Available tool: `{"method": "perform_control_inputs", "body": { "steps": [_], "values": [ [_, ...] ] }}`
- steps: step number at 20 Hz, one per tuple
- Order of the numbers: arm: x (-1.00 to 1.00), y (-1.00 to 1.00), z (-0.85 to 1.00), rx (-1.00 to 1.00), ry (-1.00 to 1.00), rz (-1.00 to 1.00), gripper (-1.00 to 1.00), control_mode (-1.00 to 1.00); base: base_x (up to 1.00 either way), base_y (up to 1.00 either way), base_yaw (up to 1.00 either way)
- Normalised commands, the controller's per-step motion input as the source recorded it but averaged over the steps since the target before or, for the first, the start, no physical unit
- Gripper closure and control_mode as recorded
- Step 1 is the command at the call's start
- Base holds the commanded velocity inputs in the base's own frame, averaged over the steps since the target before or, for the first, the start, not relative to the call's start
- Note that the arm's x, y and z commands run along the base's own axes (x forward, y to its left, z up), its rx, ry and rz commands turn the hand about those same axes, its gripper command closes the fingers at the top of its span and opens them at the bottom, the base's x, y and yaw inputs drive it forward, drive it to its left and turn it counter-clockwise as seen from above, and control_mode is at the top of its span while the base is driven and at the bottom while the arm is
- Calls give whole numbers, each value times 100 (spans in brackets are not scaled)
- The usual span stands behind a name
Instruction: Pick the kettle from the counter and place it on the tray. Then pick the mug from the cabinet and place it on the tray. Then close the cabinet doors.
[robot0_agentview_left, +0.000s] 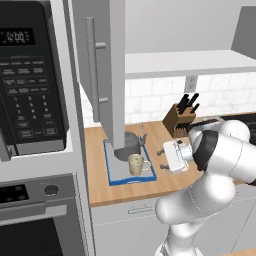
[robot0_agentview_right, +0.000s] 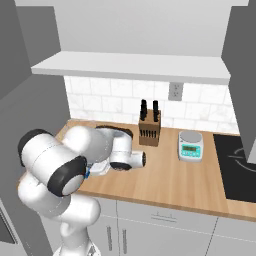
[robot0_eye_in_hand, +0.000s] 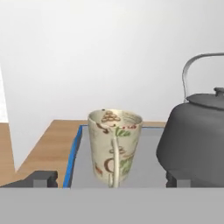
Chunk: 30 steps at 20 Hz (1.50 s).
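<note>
The beige mug (robot0_agentview_left: 137, 163) (robot0_eye_in_hand: 114, 146) stands upright on the blue-rimmed tray (robot0_agentview_left: 116, 172) (robot0_eye_in_hand: 83, 168), handle toward the hand camera. Behind it on the same tray sits the dark grey kettle (robot0_agentview_left: 131, 142) (robot0_eye_in_hand: 192, 144). My gripper (robot0_agentview_left: 162, 160) (robot0_eye_in_hand: 110, 179) is open, level with the mug and a little back from it, its fingertips (robot0_eye_in_hand: 43, 178) spread wider than the mug and touching nothing. The left cabinet door (robot0_agentview_left: 102, 75) hangs open over the tray, and the white shelf (robot0_agentview_left: 190, 62) (robot0_agentview_right: 130, 67) is bare.
A knife block (robot0_agentview_left: 179, 120) (robot0_agentview_right: 149, 127) stands at the back of the counter (robot0_agentview_left: 165, 182), with a digital scale (robot0_agentview_right: 190, 145) and a black cooktop (robot0_agentview_right: 235, 160) further right. The microwave (robot0_agentview_left: 30, 80) and oven (robot0_agentview_left: 35, 225) fill the left side. The right door (robot0_agentview_right: 242, 75) is open too.
</note>
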Motion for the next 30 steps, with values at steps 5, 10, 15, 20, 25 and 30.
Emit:
{"method": "perform_control_inputs", "body": {
  "steps": [5, 10, 15, 20, 25, 30],
  "values": [
    [-33, -53, 44, 1, 0, -14, -100, -100, 0, 0, 0],
    [-38, -48, 51, -1, 0, -12, -100, -100, 0, 0, 0],
    [-41, -46, 64, -2, 0, -12, -100, -100, 0, 0, 0],
    [-35, -6, 60, 0, 4, -14, -100, -100, 0, 0, 0],
    [-20, 0, 7, -3, 6, -7, -100, -100, 0, 0, 0],
    [-38, -36, 5, 10, 0, -16, -100, -100, 0, 0, 0]
  ]
}}
